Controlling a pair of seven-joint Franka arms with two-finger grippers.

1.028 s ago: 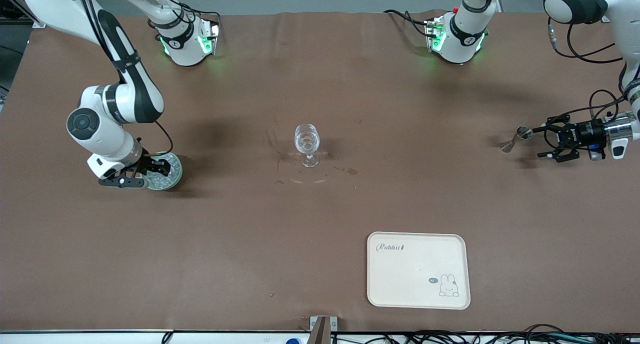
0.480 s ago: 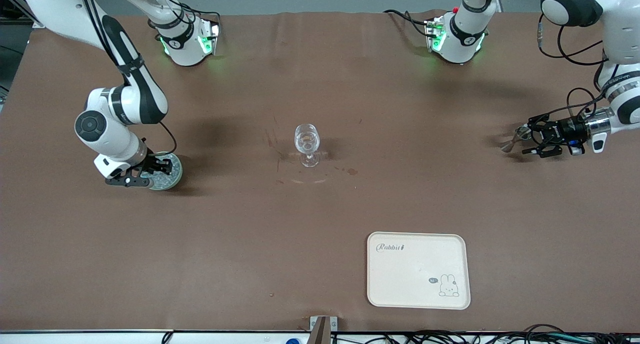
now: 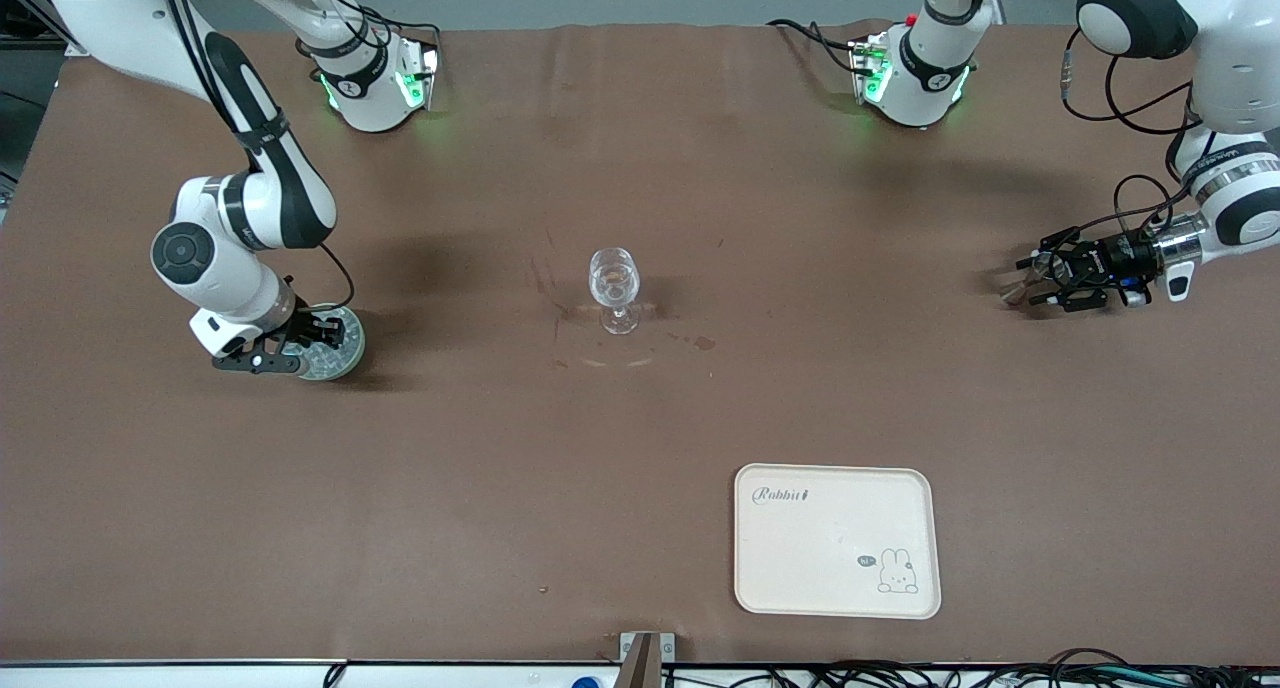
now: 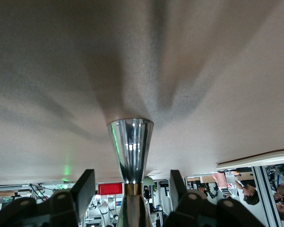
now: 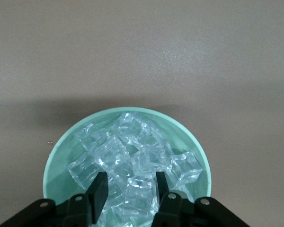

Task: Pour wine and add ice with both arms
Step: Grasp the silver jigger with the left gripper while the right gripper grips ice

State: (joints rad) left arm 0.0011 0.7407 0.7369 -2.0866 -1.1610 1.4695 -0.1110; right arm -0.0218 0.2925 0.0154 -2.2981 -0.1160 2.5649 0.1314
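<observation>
A clear stemmed wine glass (image 3: 614,288) stands at the table's middle. The ice (image 5: 132,151) is heaped in a pale green bowl (image 5: 57,151) toward the right arm's end (image 3: 345,353). My right gripper (image 5: 130,184) is down in that bowl (image 3: 300,346), open, its fingers (image 5: 100,187) either side of one cube. A steel jigger (image 4: 130,142) stands toward the left arm's end (image 3: 1012,291). My left gripper (image 4: 131,182) lies level around its waist (image 3: 1035,278), open, with a gap at each finger. Wine is out of view.
A cream tray (image 3: 830,528) with a rabbit drawing lies nearer the front camera, toward the left arm's end. Both arm bases (image 3: 375,88) (image 3: 915,78) stand along the table's back edge. Small stains mark the cloth beside the glass.
My left gripper slid in from the table's end until its fingers flank the jigger, and they have narrowed. The right gripper's fingers have drawn closer together in the ice bowl.
</observation>
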